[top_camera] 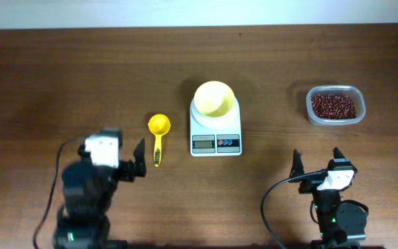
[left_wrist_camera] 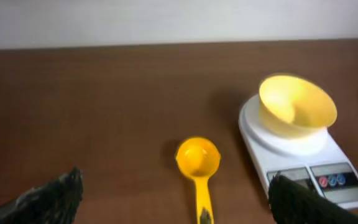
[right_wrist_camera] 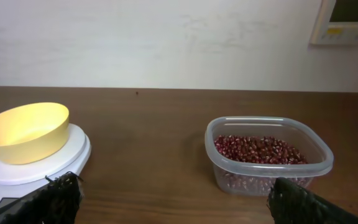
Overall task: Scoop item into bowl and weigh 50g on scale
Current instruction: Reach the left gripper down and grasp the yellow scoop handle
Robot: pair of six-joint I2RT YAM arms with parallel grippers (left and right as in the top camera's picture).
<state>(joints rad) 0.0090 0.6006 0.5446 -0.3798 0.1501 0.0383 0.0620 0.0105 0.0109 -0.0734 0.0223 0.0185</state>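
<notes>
The pale yellow bowl sits on top of the white scale in the middle of the brown counter. The little red-brown beans are in a clear tub off to the right, well apart from the scale. A bright yellow scoop lies flat just left of the scale. The left pincer is near the scoop's handle, with its fingers apart and holding nothing. The right pincer is wide apart too, and it is on the near side of the tub.
</notes>
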